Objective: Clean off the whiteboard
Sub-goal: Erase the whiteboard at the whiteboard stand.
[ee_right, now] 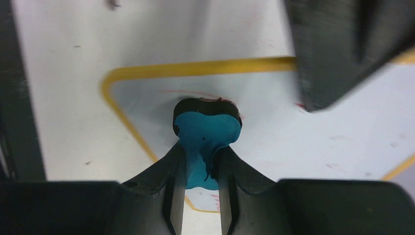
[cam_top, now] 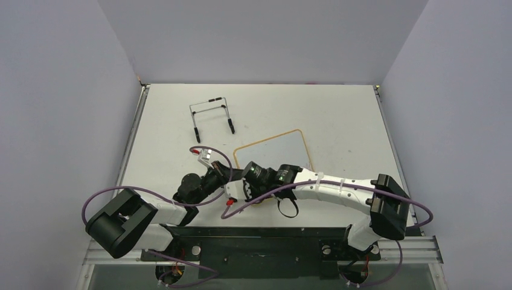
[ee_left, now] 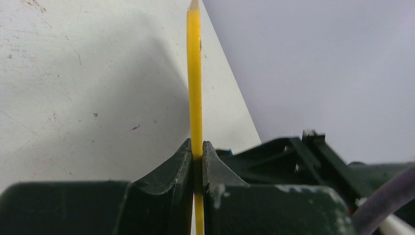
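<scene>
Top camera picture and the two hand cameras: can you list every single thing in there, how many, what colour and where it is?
whiteboard: one, white with a yellow frame, held up above the middle of the table
eraser: one, blue with a black pad, pressed on the whiteboard near a corner
red marks: a few, faint red, on the whiteboard around the eraser
wire stand: one, silver with black tips, behind the whiteboard towards the back
table: one, white, under everything
cables: two, purple, looping beside the arms
left gripper: one, dark, shut on the whiteboard's frame edge
right gripper: one, dark, shut on the eraser
</scene>
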`<move>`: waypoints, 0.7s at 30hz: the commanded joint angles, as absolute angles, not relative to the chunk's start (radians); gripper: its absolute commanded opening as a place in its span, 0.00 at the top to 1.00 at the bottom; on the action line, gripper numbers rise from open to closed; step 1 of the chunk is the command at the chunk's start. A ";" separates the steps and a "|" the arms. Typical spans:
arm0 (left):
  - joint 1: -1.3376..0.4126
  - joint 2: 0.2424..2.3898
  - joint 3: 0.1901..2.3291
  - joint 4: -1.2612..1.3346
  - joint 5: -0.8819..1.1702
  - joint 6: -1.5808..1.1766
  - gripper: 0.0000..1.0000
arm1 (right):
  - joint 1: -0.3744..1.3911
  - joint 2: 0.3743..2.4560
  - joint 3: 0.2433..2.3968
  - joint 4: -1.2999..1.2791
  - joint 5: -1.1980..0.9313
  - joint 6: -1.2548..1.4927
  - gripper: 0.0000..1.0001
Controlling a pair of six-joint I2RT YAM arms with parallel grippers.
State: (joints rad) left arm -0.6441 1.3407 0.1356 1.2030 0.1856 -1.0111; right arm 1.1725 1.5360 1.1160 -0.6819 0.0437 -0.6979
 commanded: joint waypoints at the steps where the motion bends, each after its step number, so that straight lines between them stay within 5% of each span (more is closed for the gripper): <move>1: -0.644 1.344 0.175 1.381 0.227 -1.042 1.00 | 1.083 1.562 1.223 -0.639 0.064 -0.647 1.00; 14: -0.645 1.354 0.174 1.396 0.229 -1.045 1.00 | 1.217 1.545 1.147 -0.724 -0.084 -0.707 1.00; 21: -0.645 1.352 0.172 1.398 0.232 -1.043 1.00 | 1.153 1.549 1.149 -0.696 -0.020 -0.678 1.00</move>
State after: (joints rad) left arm -0.6441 1.3643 0.1356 1.2205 0.2127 -1.0180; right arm 1.2114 1.5616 1.1431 -0.7052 -0.0380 -0.6956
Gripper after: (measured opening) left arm 0.050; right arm 0.218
